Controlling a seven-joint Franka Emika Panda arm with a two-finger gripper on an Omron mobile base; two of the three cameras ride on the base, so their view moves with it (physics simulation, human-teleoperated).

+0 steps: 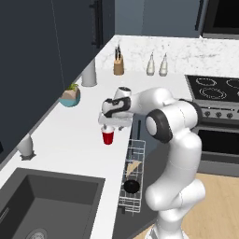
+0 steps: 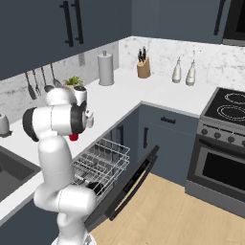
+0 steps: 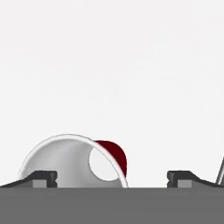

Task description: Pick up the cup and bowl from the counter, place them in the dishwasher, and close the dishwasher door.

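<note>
End effector [image 1: 111, 125] poised just above the cup [image 1: 108, 137], fingers spread wide; in the hand view one fingertip [image 3: 43, 178] sits in front of the cup's rim, the other well off to the side, nothing gripped. Cup: small, red, tapered, white rim and white inside, upright on the white worktop [image 1: 70, 135] near its front edge. Bowl [image 1: 131, 186], round and all black, lies in the pulled-out wire rack [image 1: 132, 175] of the dishwasher. Dishwasher door [image 2: 129, 186] hangs open.

Red cup [image 1: 108, 137], white rim; black bowl [image 1: 131, 186]; white counter [image 1: 70, 135].
</note>
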